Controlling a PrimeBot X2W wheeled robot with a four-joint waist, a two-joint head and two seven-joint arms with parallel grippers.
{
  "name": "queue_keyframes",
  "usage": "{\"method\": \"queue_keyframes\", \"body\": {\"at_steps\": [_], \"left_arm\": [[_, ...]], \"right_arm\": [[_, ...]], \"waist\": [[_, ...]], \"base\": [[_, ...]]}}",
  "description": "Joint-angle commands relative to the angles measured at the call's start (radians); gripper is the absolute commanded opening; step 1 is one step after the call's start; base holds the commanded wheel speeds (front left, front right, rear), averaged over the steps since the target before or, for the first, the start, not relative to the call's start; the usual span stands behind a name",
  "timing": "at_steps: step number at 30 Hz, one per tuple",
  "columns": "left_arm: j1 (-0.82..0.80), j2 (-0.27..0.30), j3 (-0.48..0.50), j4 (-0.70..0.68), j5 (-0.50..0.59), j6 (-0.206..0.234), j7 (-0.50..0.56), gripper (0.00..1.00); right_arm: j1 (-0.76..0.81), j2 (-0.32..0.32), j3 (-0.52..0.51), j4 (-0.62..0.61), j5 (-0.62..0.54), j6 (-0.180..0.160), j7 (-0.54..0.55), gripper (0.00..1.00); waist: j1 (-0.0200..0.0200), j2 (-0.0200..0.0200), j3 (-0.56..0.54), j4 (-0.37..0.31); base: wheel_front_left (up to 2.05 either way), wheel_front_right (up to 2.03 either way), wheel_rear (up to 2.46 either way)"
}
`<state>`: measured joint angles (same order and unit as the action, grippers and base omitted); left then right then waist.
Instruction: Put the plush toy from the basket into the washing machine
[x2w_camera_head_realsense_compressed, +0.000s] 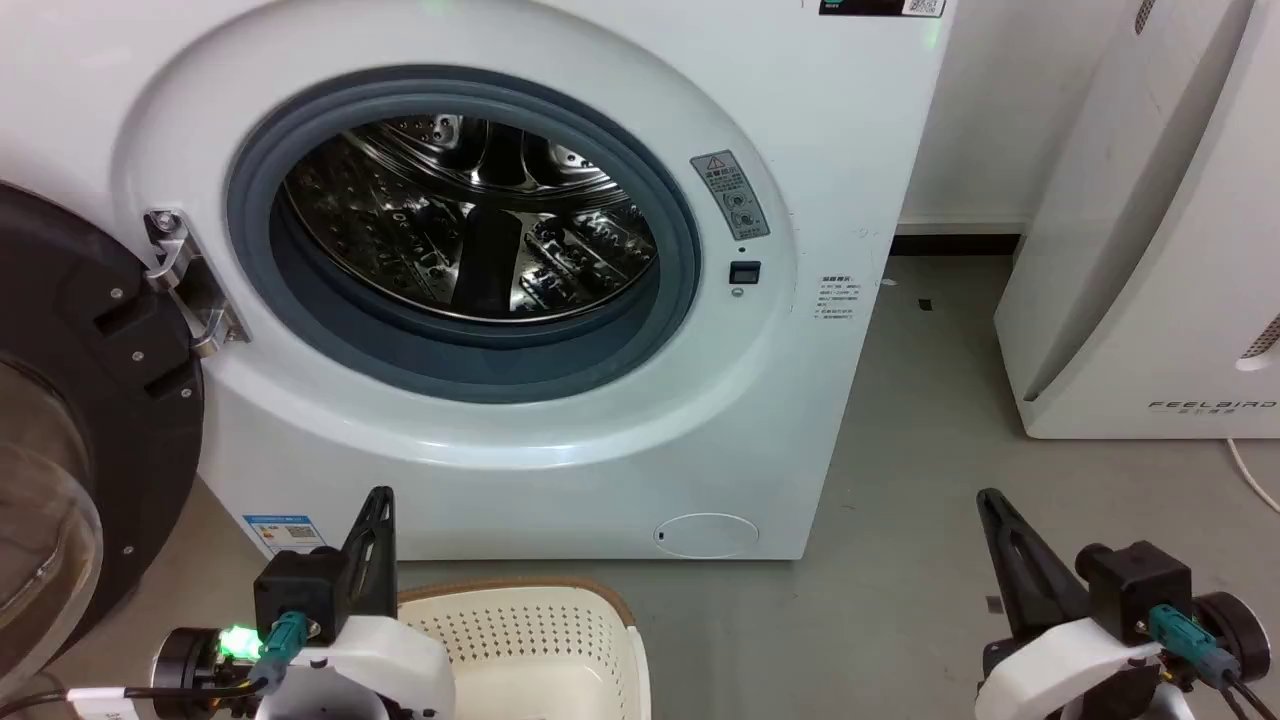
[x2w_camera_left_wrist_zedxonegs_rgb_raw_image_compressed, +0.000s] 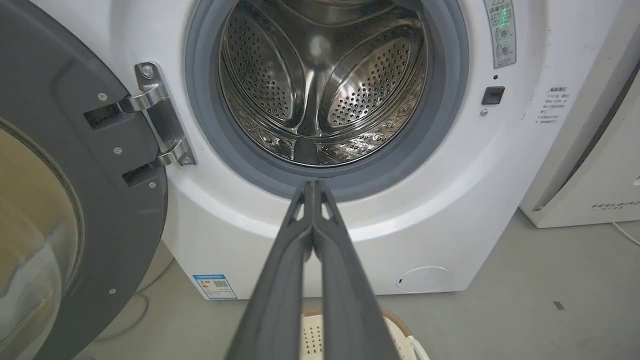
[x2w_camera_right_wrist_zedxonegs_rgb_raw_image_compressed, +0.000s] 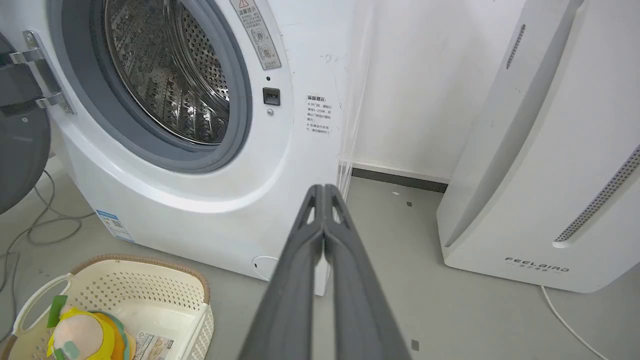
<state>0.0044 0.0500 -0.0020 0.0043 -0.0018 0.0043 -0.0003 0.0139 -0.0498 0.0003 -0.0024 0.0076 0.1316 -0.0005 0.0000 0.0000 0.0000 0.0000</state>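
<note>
The plush toy, pink-faced with yellow and green bits, lies in the cream basket on the floor before the washing machine. The basket sits at the bottom of the head view, just right of my left gripper. The washer's door is swung open to the left, and the steel drum holds nothing I can see. My left gripper is shut and empty, pointing at the gasket's lower edge. My right gripper is shut and empty too, off to the right.
A white FEELBIRD appliance stands to the right of the washer, with a cord on the floor beside it. Grey cables lie on the floor under the open door. Bare grey floor lies between washer and appliance.
</note>
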Motion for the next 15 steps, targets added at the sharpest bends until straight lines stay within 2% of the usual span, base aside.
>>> {"method": "queue_keyframes", "body": {"at_steps": [1, 15], "left_arm": [[-0.004, 0.0, 0.002, -0.004, 0.002, -0.004, 0.0, 0.0], [-0.004, 0.0, 0.002, -0.004, 0.002, -0.004, 0.0, 0.0]], "right_arm": [[-0.014, 0.0, 0.0, 0.002, -0.008, -0.001, 0.0, 0.0], [-0.014, 0.0, 0.0, 0.002, -0.008, -0.001, 0.0, 0.0]], "waist": [[0.0, 0.0, 0.0, 0.0], [0.0, 0.0, 0.0, 0.0]], "base": [[0.0, 0.0, 0.0], [0.0, 0.0, 0.0]]}}
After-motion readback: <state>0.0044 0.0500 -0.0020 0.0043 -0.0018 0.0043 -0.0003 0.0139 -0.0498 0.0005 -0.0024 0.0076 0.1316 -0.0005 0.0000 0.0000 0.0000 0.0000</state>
